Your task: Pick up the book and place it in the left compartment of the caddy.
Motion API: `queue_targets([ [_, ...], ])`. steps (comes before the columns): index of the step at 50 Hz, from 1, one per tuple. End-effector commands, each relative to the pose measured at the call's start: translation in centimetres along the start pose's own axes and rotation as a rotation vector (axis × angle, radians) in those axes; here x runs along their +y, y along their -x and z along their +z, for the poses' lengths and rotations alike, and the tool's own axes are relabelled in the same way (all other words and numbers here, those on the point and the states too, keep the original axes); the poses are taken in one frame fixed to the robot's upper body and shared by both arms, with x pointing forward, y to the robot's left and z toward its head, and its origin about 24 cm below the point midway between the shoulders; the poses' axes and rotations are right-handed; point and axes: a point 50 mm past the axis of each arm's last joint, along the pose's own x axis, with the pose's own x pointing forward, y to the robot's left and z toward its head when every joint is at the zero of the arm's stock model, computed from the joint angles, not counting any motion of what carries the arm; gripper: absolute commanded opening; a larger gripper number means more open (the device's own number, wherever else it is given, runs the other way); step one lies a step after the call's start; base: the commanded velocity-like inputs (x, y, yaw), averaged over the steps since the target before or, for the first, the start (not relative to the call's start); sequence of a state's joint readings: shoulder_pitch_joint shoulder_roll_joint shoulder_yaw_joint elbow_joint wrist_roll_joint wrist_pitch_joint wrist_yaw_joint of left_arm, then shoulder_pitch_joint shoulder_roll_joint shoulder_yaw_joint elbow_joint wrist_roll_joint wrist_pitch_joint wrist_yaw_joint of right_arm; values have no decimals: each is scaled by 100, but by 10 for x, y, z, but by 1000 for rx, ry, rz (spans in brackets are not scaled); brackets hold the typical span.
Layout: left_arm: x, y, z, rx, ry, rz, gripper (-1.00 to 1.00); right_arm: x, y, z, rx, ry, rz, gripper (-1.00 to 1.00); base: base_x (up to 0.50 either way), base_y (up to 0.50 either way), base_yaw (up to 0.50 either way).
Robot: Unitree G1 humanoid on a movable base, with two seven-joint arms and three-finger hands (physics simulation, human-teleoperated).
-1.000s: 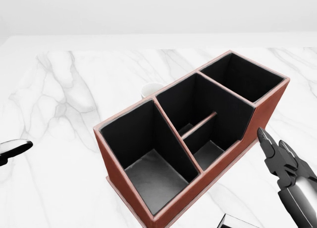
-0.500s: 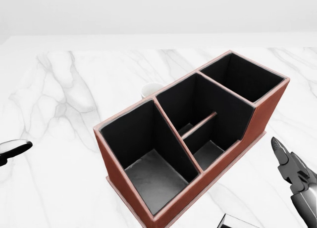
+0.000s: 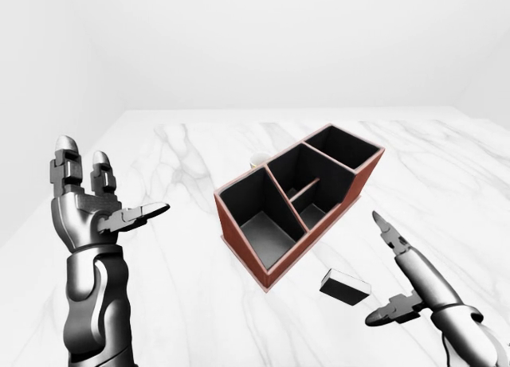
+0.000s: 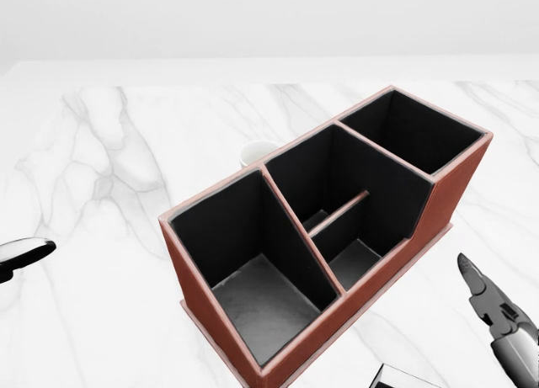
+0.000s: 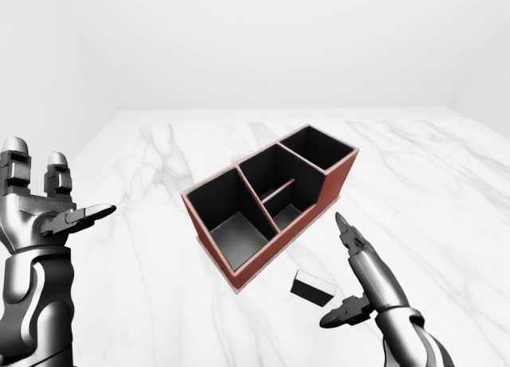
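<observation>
White walls and a white marble tabletop (image 3: pixel 183 144) are shown in the left-eye view, with the red-brown caddy (image 3: pixel 296 200) set diagonally near the middle of the tabletop. The book (image 3: pixel 346 286), small and dark with a pale edge, is seen standing upright toward the near edge, just beside the caddy's near end but apart from it. The right hand (image 3: pixel 402 283) is held beside the book with fingers spread and nothing grasped; no contact with the book can be made out. The left hand (image 3: pixel 88 204) is raised upright toward the left edge, released and empty. A white cup (image 3: pixel 260 158) is partly hidden behind the caddy.

From the head view, the left compartment (image 4: pixel 253 274) is seen empty, bounded by a slanted divider. Only a corner of the book shows at the bottom of the picture.

By the right-eye view, the same layout is confirmed, the right hand's fingertips (image 5: pixel 343 224) pointing toward the caddy's long wall.

Several risks are judged likely: the upright book may be pushed along the marble rather than lifted; the caddy may be knocked askew by outstretched fingers; the book may be caught on the rim or divider if lowered tilted.
</observation>
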State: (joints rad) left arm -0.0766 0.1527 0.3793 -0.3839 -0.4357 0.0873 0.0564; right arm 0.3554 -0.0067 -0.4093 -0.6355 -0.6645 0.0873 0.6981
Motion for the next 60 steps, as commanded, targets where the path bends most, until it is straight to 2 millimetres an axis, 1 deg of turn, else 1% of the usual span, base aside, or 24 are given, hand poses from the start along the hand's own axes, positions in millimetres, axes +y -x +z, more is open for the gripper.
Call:
queue_targets([
  [1, -6, 4, -14, 57, -24, -7, 100, 9, -8, -16, 43, -56, 53, 100, 0, 0, 0],
  [10, -6, 5, -14, 57, -25, -7, 100, 9, -12, -16, 37, -46, 64, 100, 0, 0, 0],
  [12, -6, 4, -14, 55, -24, -6, 100, 12, -14, -20, 47, -58, 80, 100, 0, 0, 0],
  [13, -6, 4, -14, 57, -26, -5, 100, 15, -20, -34, 83, -106, 106, 100, 0, 0, 0],
  [14, -6, 4, -15, 58, -26, -5, 100, 15, -21, -36, 86, -113, 112, 100, 0, 0, 0],
  [36, -5, 4, -18, 70, -30, -6, 100, 20, -30, -39, 75, -122, 163, 100, 0, 0, 0],
  [42, -6, 4, -16, 64, -29, -5, 100, 22, -32, -42, 83, -129, 180, 100, 0, 0, 0],
  [45, -6, 4, -15, 59, -28, -5, 100, 21, -32, -40, 77, -118, 180, 100, 0, 0, 0],
  [60, -6, 4, -13, 53, -27, -4, 100, 30, -34, -51, 126, -118, 226, 100, 0, 0, 0],
])
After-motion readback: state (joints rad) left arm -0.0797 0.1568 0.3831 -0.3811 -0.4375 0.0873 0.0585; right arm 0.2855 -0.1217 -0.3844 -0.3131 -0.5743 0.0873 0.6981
